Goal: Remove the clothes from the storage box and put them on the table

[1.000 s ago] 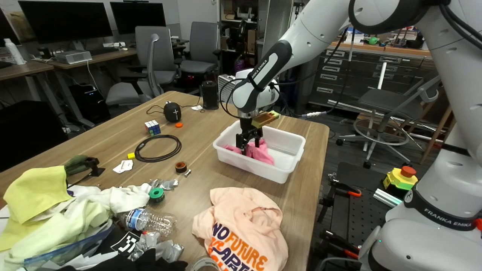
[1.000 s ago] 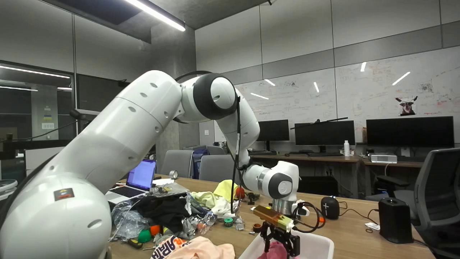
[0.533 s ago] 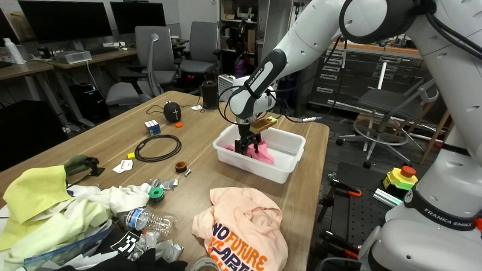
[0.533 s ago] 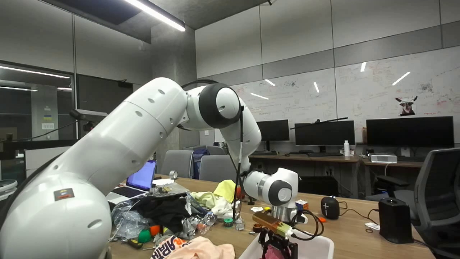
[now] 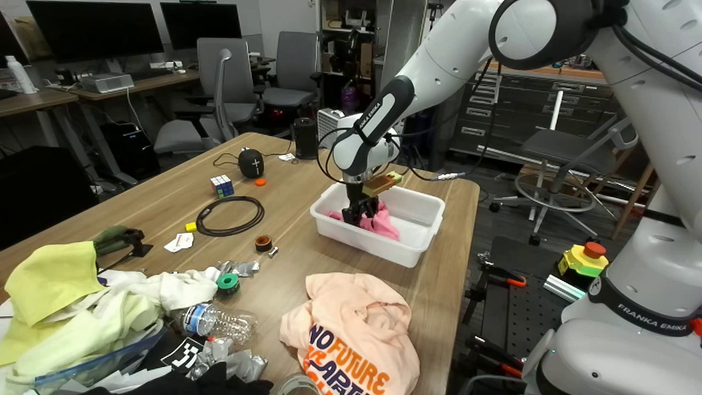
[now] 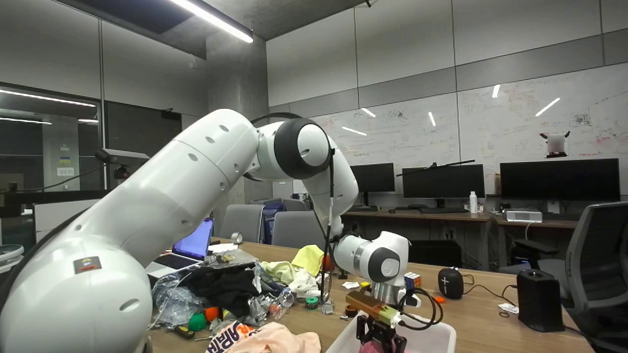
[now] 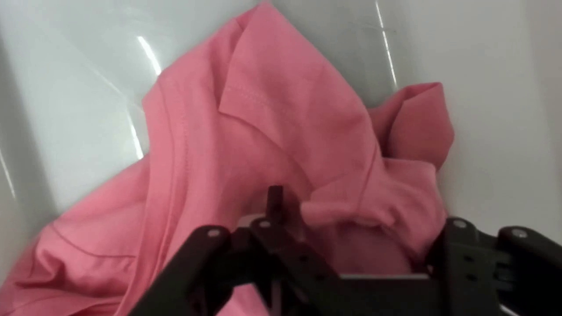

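Note:
A pink cloth [image 5: 386, 224] lies crumpled in the white storage box [image 5: 403, 252] on the wooden table [image 5: 296, 192]. It fills much of the wrist view [image 7: 281, 105]; only a little of it shows in an exterior view [image 6: 370, 347]. My gripper [image 5: 363, 215] points down inside the box, its fingers in among the cloth. In the wrist view my gripper [image 7: 354, 224] has its fingers well apart, with folds of cloth between them; the right fingertip is hidden. A peach garment with printed letters [image 5: 351, 323] lies on the table beside the box.
A pile of yellow, white and black clothes [image 5: 109, 307], a plastic bottle [image 5: 219, 323] and a green tape roll [image 5: 228, 283] lie on the table. A coiled cable [image 5: 230, 216], Rubik's cube [image 5: 222, 186], round speaker [image 5: 251, 163] and black speaker [image 5: 305, 138] stand beyond.
The arm has lowered, and my gripper has sunk deeper into the box, down into the pink cloth. The cloth, box and peach garment look unmoved.

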Controlling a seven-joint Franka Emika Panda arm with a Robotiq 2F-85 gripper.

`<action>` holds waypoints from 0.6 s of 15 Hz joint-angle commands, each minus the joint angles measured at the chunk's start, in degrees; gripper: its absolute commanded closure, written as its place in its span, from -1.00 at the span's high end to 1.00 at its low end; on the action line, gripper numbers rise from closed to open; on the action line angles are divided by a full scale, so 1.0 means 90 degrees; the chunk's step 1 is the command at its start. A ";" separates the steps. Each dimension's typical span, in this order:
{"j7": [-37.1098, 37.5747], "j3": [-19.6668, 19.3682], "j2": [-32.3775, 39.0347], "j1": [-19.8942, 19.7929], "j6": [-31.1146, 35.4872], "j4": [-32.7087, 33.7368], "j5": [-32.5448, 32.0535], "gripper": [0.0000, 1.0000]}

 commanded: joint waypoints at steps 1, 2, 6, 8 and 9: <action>-0.0096 -0.0012 0.0254 -0.0020 0.0222 0.0019 0.0016 -0.27; -0.0088 -0.0026 0.0325 -0.0014 0.0293 -0.0002 0.0001 -0.40; -0.0118 -0.0024 0.0278 -0.0026 0.0618 -0.0302 0.0011 -0.83; -0.0081 -0.0037 0.0067 0.0010 0.0659 -0.0421 -0.0018 -0.85; 0.0006 -0.0061 -0.0194 0.0084 0.0456 -0.0386 -0.0061 -0.78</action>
